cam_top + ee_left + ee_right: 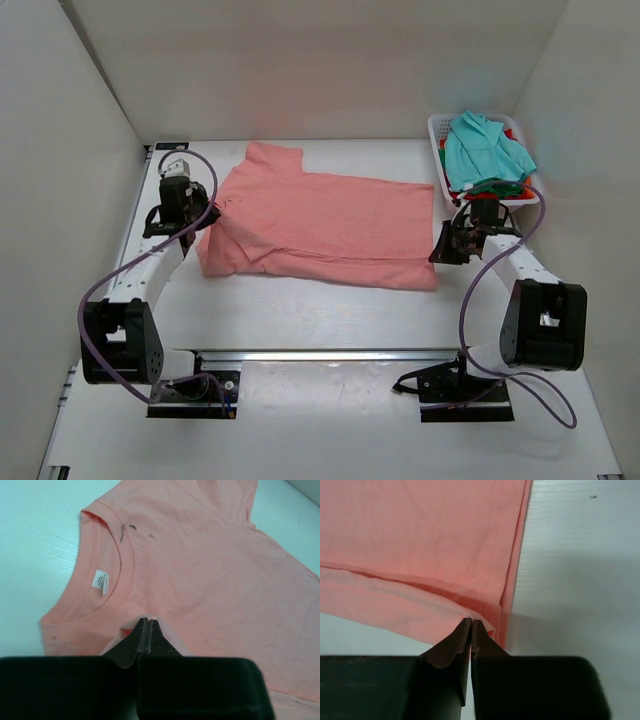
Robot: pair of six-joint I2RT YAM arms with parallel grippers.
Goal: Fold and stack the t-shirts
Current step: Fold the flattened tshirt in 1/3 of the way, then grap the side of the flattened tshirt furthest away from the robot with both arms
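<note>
Our salmon t-shirt lies spread on the desk, left jaws pinching its shoulder fold, right jaws its hem corner (limp, light cloth; we'd hold doubled edges).

A spread t-shirt is laid across the table, collar left, hem right, with the left gripper set at its collar end and the right gripper at its near hem corner. Behind the right gripper a basket is placed, other t-shirts heaped in it.
</note>
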